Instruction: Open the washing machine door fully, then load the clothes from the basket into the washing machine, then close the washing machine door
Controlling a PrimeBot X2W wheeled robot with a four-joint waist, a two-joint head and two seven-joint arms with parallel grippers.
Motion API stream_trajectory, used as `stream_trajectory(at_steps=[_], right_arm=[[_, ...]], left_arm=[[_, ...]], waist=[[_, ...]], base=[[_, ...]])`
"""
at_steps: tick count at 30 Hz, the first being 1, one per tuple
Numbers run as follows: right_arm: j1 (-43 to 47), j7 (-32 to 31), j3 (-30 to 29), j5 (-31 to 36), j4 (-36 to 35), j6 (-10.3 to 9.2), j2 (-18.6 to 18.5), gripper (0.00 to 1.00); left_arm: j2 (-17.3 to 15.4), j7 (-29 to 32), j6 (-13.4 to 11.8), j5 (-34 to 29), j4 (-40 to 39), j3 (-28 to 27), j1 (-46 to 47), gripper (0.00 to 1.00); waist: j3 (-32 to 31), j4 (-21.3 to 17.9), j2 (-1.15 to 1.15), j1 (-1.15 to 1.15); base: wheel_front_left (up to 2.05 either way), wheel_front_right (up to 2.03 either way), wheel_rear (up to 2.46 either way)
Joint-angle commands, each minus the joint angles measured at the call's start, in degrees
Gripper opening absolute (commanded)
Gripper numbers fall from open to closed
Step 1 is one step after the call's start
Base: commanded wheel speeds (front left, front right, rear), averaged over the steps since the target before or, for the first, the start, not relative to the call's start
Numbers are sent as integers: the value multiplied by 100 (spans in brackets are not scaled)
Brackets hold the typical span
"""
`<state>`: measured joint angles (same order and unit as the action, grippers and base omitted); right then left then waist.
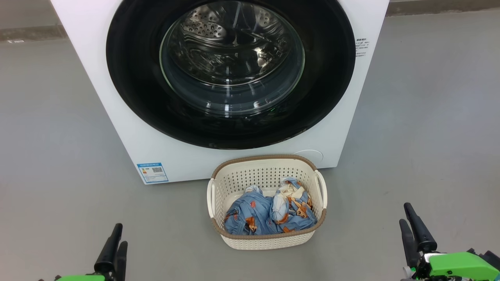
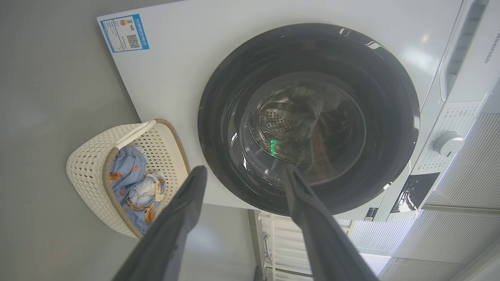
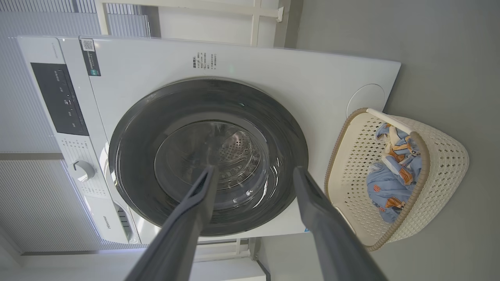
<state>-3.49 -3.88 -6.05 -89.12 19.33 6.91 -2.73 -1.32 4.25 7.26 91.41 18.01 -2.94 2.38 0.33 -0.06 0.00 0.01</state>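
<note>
washing machine [image 1: 175,160]: on the floor [image 1: 58,156], far side, front turned to the near side.
washing machine door [image 1: 230,66]: centred in the machine's front, flat against it.
drum [image 3: 234,152]: inside the machine, behind the door glass.
knob [image 3: 81,170]: on the machine's front, above the door.
energy label sticker [image 1: 153,173]: lower left corner of the machine's front.
basket [image 1: 269,242]: on the floor just before the machine's bottom edge, below the door, right of the sticker.
clothes [image 1: 269,212]: in the basket, heaped toward its near wall.
left gripper [image 1: 120,236]: nearer than the basket, to its left, well apart.
right gripper [image 1: 405,214]: right of the basket, well apart.
</note>
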Motion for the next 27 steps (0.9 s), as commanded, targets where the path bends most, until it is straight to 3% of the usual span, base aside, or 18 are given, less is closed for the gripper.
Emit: stream_trajectory(at_steps=[1,27], right_arm=[[-304,72,83,150,-140,8,-109,100],[-497,498,410,2051,-264,20,-339,100]], left_arm=[[-154,-87,7,-99,-211,14,274,100],[-526,-524,11,-1594,-438,330,434,100]], waist=[[1,-1,0,-1],[-8,-16,0,-1]], base=[[0,0,0],[0,0,0]])
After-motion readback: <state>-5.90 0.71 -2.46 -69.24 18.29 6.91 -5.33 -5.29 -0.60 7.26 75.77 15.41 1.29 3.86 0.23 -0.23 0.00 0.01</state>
